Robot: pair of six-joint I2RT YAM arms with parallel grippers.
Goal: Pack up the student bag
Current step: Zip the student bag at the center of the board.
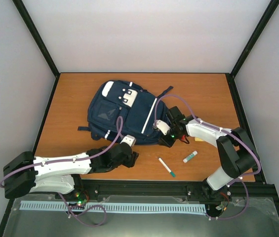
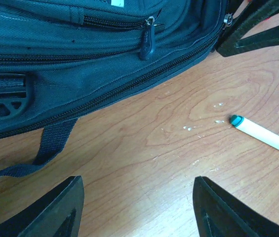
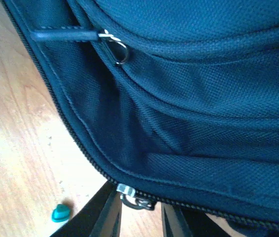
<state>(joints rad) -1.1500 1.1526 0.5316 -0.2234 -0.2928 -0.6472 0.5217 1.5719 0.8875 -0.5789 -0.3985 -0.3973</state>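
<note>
Zip slider (image 3: 129,193) at edge of student bag (image 1: 124,111), between narrowed jaws of right gripper (image 3: 139,203), grip unconfirmed; left gripper (image 2: 138,193) farther off, jaws wide, empty.

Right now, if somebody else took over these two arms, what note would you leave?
Left gripper: open, empty, over bare table beside the near edge of the student bag.
Right gripper: jaws narrow, either side of a metal zip slider on the bag's edge; a firm grip cannot be confirmed.
Things: bag lies flat mid-table; a white pen and a small white tube lie loose in front of it.
Done: nothing visibly packed; zips in view look closed.
Left to do: probably open the bag, put pen and tube in, zip it.
</note>
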